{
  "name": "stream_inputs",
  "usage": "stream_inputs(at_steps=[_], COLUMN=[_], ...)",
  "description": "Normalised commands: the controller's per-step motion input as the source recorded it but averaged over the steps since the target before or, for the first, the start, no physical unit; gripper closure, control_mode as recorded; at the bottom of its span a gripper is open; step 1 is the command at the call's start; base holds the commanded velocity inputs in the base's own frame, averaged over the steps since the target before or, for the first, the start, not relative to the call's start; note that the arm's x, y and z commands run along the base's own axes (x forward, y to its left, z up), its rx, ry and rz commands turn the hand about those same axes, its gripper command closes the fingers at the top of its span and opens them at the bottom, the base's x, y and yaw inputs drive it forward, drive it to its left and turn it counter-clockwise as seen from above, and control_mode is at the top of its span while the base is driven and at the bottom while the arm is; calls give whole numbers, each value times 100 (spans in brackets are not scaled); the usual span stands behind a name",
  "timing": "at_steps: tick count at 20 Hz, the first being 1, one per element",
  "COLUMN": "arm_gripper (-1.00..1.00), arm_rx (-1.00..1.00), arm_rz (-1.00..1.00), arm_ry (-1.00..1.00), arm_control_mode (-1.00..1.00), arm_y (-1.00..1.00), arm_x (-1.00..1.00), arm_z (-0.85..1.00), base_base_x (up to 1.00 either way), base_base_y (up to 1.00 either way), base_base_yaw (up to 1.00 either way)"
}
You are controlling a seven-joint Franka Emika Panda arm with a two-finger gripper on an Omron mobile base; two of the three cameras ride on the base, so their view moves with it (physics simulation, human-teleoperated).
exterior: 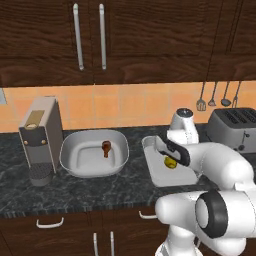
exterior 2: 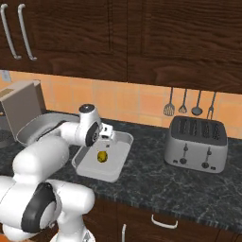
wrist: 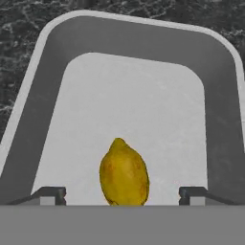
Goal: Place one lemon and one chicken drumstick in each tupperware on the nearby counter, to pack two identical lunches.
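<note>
The pincer [wrist: 122,196] stands wide open, holding nothing, over the lemon [wrist: 124,174] lying in the squarer tupperware [wrist: 143,43]. This box's lemon step looks done. Next it needs a drumstick.

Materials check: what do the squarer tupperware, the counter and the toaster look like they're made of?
Squarer tupperware: likely matte plastic, given its uniform light grey, soft rounded corners and lack of glint.
Counter: polished stone, probably granite, being dark grey-black with pale speckled veining.
Toaster: brushed metal by its silver-grey body with soft sheen, though painted plastic is possible. Its slots and knobs are dark.
</note>
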Motion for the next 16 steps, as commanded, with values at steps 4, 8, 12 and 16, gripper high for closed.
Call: stream_inputs(at_steps=[4,8,12,16], arm_gripper=[-100,-100,-100,-100], arm_rx=[-3,0,-8,-6], arm_rz=[0,0,0,0], arm_ry=[-4,-21,-43,-41], arm_control_mode=[-100,-100,-100,-100], arm_y=[11,0,12,4], arm_x=[-93,-100,-91,-67], arm_z=[68,58,90,98], base_base_x=[0,0,0,0], base_base_y=[0,0,0,0], base_base_yaw=[0,0,0,0])
